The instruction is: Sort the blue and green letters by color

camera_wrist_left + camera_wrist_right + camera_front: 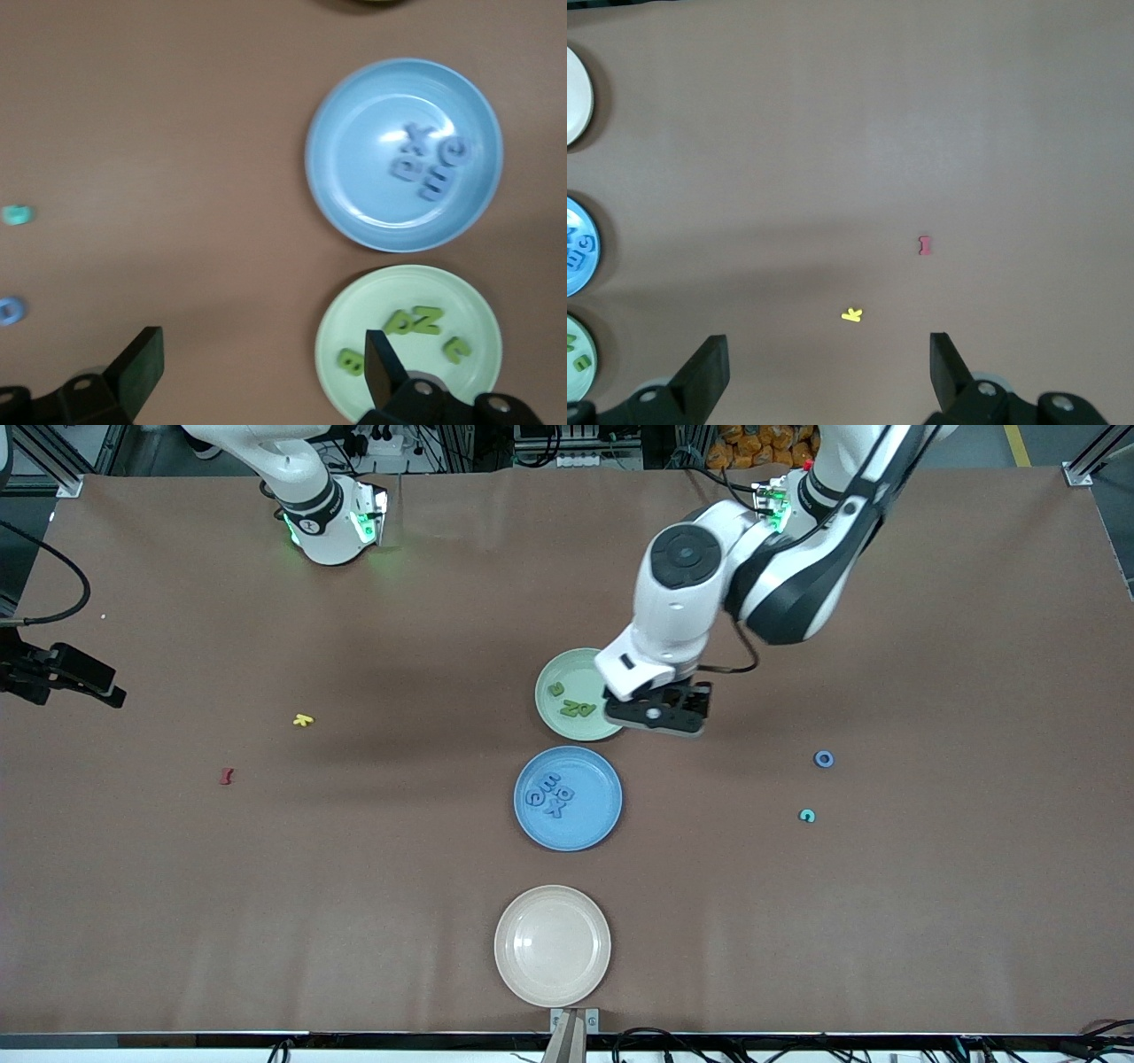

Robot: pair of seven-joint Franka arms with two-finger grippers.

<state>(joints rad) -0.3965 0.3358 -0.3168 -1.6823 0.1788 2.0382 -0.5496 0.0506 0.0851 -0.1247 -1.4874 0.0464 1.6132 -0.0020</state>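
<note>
While the left gripper [656, 716] hangs with its jaws open and empty over the green plate's [567, 666] edge, green letters [416, 320] lie in it and blue letters [551, 793] in the blue plate [602, 824]. A blue ring letter [824, 759] and a teal letter [807, 815] lie on the table [930, 912] toward the left arm's end. Being thin, light foam, they likely need pinching across the edges. The right gripper [824, 372] waits with its jaws apart.
</note>
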